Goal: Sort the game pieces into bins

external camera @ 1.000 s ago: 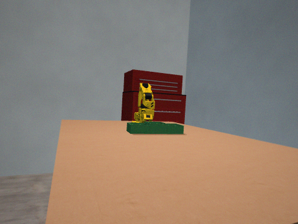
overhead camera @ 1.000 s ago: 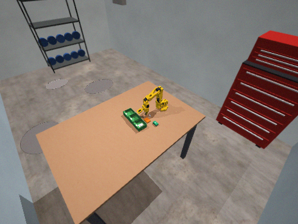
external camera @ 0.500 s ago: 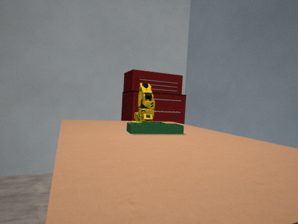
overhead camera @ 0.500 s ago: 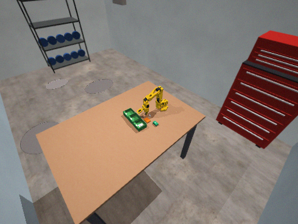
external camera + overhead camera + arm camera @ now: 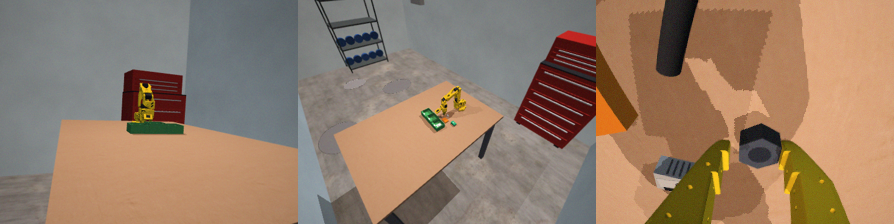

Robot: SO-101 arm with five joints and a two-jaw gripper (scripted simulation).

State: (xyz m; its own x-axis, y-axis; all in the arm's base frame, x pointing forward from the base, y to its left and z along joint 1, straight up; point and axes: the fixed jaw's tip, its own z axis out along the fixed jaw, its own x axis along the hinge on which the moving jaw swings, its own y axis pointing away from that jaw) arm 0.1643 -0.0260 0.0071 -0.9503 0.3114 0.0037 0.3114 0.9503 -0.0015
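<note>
The row of green bins [image 5: 426,115] [image 5: 155,128] walls off one side of the gripper [image 5: 441,112] [image 5: 754,154] — the orange block [image 5: 445,120] [image 5: 607,112] crowds the space beside it. Between that block and the green piece [image 5: 453,123] runs a narrow gap.

Between the earlier top and exterior pictures and now, any shift of the yellow arm [image 5: 450,94] [image 5: 146,98], right of centre in the top view's frame and near the middle of the exterior view's, is too small to tell.
</note>
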